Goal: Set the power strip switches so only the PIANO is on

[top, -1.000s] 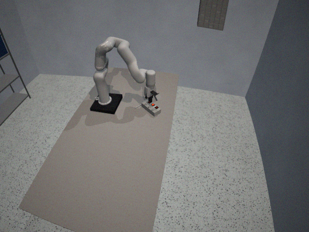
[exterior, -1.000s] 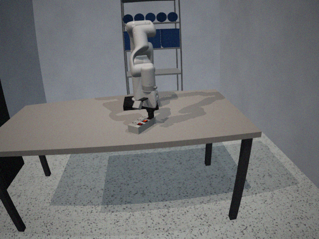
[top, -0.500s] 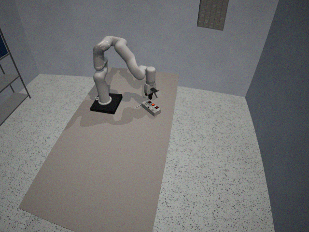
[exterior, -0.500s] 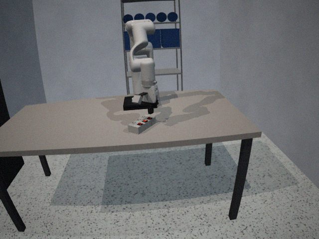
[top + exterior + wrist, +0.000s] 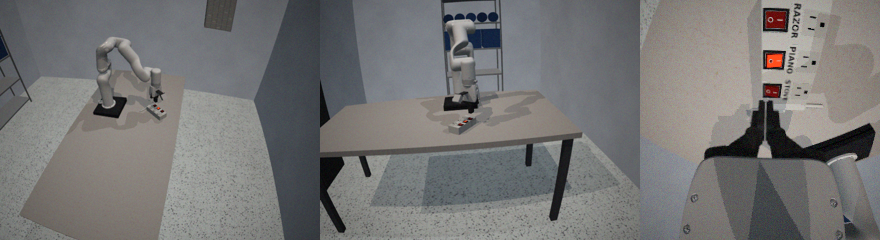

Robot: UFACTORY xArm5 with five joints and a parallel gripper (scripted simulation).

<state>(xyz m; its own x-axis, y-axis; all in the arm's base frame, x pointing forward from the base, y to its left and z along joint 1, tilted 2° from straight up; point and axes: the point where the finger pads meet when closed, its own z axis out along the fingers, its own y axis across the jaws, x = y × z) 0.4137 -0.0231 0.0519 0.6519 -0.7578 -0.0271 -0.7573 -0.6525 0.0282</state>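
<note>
The white power strip [image 5: 160,116] [image 5: 454,129] lies flat on the table, switches facing up. In the wrist view its PIANO switch [image 5: 774,60] glows bright orange. The RAZOR switch [image 5: 775,20] and the STOVE switch [image 5: 772,91] are dark red and unlit. My gripper [image 5: 155,100] [image 5: 471,112] [image 5: 765,109] is shut with nothing between its fingers. The tips are above the strip's STOVE end, clear of it in the top and exterior views. No switch is covered by the fingers.
The strip's short cord [image 5: 143,109] sticks out at its STOVE end. The arm's black base plate [image 5: 106,112] stands on the table [image 5: 116,160] [image 5: 397,129]. A shelf rack [image 5: 488,72] stands behind the table.
</note>
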